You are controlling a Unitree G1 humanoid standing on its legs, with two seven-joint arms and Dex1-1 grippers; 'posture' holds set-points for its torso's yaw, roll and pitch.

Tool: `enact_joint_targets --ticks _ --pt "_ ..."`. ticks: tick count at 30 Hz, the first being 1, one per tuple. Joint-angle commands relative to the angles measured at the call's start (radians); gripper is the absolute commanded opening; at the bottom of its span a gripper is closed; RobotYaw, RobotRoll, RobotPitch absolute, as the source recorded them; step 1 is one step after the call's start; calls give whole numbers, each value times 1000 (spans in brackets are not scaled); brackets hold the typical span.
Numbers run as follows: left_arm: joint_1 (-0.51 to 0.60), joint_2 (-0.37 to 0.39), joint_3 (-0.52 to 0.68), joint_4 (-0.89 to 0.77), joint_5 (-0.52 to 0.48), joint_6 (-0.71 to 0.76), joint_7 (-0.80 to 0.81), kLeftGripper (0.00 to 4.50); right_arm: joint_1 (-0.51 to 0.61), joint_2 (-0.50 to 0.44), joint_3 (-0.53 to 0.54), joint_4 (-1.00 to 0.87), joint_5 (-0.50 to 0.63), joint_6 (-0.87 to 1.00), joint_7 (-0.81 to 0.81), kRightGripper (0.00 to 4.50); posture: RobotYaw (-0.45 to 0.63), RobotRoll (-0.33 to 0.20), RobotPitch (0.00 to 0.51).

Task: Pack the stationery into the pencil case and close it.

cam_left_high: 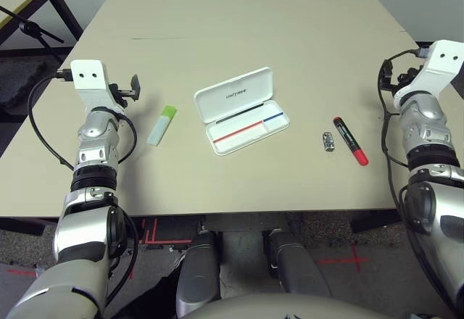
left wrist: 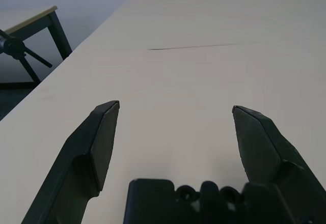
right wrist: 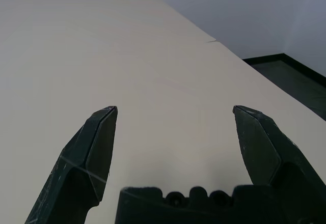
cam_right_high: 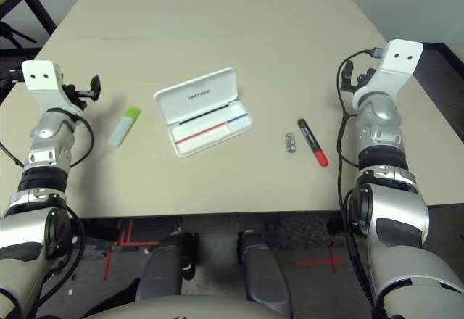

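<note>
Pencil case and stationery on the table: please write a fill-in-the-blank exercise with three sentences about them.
1. The lid of the pencil case is ____.
2. The highlighter lies on the robot's ____ side of the case.
3. The small clip lies between the case and the ____.

Missing words: open; left; marker

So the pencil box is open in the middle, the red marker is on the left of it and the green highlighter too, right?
Not quite. The pencil box is open in the middle and the green highlighter does lie on its left, but the red marker lies on its right, beside the small clip. The left eye view shows it.
</note>
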Motion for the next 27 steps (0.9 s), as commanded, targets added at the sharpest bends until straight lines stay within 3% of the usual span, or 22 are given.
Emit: enact_joint_targets --ticks 1,14,21,27 --pt "4 14 9 3 -5 -9 7 4476 -17 -3 0 23 -6 -17 -1 4500 -15 0 131" --pt "17 20 11 -15 -10 -2 -3 4476 -21 -10 20 16 -16 -8 49 4500 -31 0 137" --pt "33 57 16 -47 -23 21 -50 4476 -2 -41 99 -55 -42 64 243 4500 -40 0 142" --pt "119 115 20 -198 -78 117 -190 4476 70 -107 198 -206 -52 162 510 4500 -44 0 145"
